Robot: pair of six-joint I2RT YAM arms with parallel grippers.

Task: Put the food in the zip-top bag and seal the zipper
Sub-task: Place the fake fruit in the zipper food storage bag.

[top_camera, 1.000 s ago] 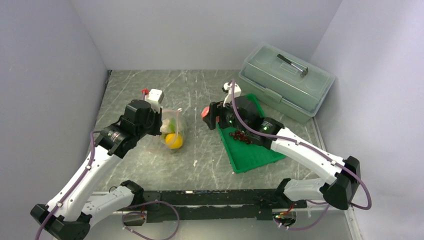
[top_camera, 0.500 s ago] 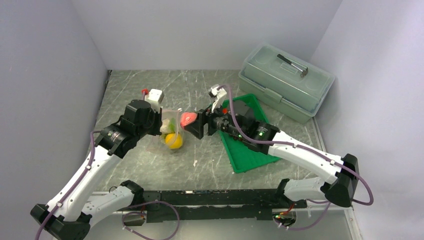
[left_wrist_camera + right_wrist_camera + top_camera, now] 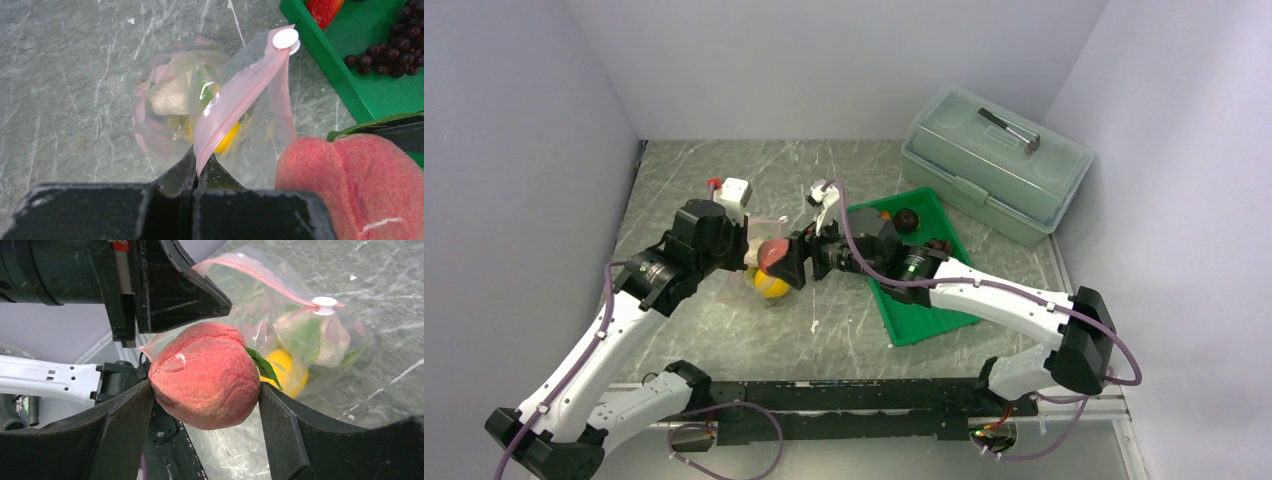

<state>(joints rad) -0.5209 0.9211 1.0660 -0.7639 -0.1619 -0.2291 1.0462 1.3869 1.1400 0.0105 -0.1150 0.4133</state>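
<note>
My left gripper (image 3: 746, 250) (image 3: 200, 172) is shut on the pink zipper (image 3: 235, 95) at the mouth of the clear zip-top bag (image 3: 170, 100) (image 3: 776, 272) and holds it up. Inside the bag lie a yellow-orange fruit (image 3: 227, 140) (image 3: 287, 367) and a white-and-green vegetable (image 3: 170, 97) (image 3: 325, 340). My right gripper (image 3: 780, 258) (image 3: 205, 390) is shut on the pink peach (image 3: 207, 375) (image 3: 774, 250) (image 3: 350, 185), right beside the bag's mouth and the left fingers. The dark purple ball (image 3: 906, 219), the grape bunch (image 3: 395, 52) and a red-orange fruit (image 3: 324, 9) lie in the green tray (image 3: 924, 310).
A pale green lidded box (image 3: 994, 160) stands at the back right, behind the tray. A white slider (image 3: 286, 38) sits at the far end of the zipper. Grey walls close in the table on three sides.
My right gripper has carried the peach left from over the tray to the bag's mouth. The left gripper has kept still, holding the bag.
</note>
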